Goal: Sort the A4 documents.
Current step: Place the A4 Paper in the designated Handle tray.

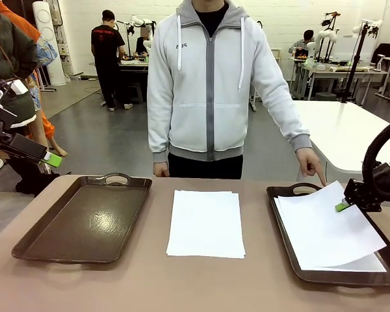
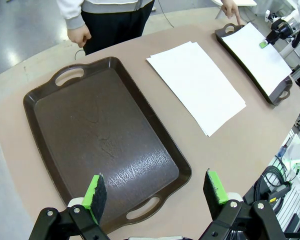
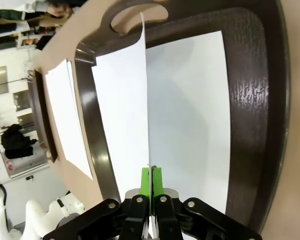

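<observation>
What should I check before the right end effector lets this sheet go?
1. Right end effector shut on the held sheet: ok.
2. Held sheet above the right tray: ok.
3. Only one sheet gripped: cannot tell.
4. Sheet lying in the tray is flat: ok.
5. Person's hand clear of the right tray: not ok, a finger points at its far handle.
6. Left end effector open above the left tray, away from the drop: ok.

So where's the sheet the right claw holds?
Front view, right side: the sheet, pinched in the right claw, slants over the right tray, near the person's hand.
</observation>
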Motion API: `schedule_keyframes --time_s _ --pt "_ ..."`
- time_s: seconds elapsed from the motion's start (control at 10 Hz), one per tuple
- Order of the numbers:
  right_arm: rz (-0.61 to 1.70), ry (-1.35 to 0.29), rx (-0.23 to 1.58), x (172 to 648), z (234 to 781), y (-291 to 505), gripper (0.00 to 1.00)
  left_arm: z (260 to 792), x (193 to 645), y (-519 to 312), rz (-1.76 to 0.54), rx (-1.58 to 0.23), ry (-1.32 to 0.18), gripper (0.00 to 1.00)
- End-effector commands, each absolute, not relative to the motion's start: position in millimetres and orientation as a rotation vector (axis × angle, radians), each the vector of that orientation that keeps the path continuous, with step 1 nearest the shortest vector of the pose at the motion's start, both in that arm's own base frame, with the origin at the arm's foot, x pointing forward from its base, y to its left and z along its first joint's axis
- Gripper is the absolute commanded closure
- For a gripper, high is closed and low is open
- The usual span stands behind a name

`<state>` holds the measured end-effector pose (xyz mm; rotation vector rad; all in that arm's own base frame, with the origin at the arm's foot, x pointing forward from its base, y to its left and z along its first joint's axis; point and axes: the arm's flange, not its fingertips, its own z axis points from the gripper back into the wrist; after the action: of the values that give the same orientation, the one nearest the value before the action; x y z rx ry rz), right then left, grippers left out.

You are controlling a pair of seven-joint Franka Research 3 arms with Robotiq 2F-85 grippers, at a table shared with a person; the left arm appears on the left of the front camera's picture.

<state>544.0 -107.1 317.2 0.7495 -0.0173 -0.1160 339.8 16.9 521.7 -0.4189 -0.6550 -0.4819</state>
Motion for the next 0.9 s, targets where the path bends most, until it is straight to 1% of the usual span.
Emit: schedule_keyframes --time_s 0.0,0.5,0.6,0.7,0.8 --pt "-0.118 0.023 0.731 552 323 -105 0.99 521 340 17 -0.484 -0.434 -0.655 0.0" --pt "-0.129 0.044 0.682 549 325 -104 0.49 521 340 17 -0.484 -0.434 -0.655 0.0" --pt "-0.148 0.033 0.653 545 328 -108 0.54 521 340 17 -0.484 -0.434 -0.655 0.0" --pt "-0.16 0.03 0.636 542 331 -111 0.3 521 340 17 -0.484 -0.434 -0.655 0.0" --pt "-0.177 0.023 0.61 538 334 -114 0.34 521 340 17 -0.484 -0.434 -0.655 0.0"
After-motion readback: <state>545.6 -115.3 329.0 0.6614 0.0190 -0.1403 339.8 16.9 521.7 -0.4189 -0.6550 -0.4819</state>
